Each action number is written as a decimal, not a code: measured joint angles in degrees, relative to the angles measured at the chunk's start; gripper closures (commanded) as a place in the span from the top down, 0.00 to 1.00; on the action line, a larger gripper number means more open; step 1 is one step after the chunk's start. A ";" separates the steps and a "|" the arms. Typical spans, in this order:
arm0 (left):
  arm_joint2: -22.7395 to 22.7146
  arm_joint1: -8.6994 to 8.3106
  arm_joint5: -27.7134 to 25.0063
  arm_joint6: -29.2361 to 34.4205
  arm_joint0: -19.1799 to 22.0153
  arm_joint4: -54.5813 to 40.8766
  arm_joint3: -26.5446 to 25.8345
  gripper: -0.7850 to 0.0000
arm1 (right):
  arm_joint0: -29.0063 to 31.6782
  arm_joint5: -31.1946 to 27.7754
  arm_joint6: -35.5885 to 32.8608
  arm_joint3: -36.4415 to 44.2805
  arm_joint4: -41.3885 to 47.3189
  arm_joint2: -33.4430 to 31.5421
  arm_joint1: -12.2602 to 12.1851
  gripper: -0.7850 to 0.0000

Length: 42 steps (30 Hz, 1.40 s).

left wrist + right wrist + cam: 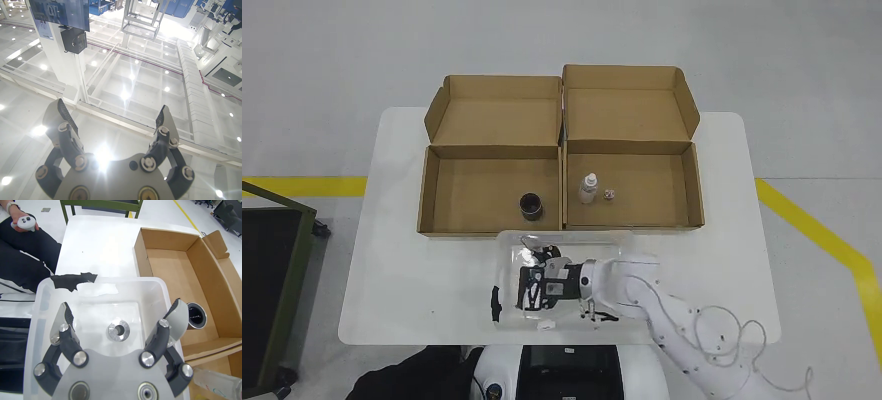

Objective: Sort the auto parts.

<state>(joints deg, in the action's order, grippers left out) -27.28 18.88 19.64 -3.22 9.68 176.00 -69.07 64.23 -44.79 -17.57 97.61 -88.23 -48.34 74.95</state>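
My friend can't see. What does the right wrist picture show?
The open right gripper hangs over a clear plastic bin holding one shiny metal ring. Beside the bin, a cardboard box holds a dark metal cylinder.

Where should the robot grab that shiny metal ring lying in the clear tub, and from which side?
Probably by its outer rim, pinched from straight above. The metal ring lies flat on the floor of the clear tub, hole up, so its round sides are free, while the tub walls block a sideways approach. The open right hand hangs over it.
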 measured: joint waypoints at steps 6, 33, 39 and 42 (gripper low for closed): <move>0.00 0.00 0.00 0.00 0.00 0.00 0.00 1.00 | 0.14 0.12 0.42 -1.72 -0.96 0.08 -0.24 1.00; 0.00 0.00 0.00 0.00 0.00 0.00 0.00 1.00 | -3.65 1.39 2.03 -10.34 0.94 2.00 0.32 0.00; 0.00 0.00 0.00 0.00 0.00 0.00 0.00 1.00 | -2.94 0.56 1.97 -6.33 1.12 0.85 -0.19 0.00; 0.00 0.00 0.00 0.00 0.00 0.00 0.00 1.00 | -2.24 0.00 2.52 -4.05 1.78 -0.03 -0.51 0.00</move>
<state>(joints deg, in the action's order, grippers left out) -27.28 18.88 19.64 -3.22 9.68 176.00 -69.07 61.99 -44.79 -15.05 93.57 -86.45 -48.37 74.44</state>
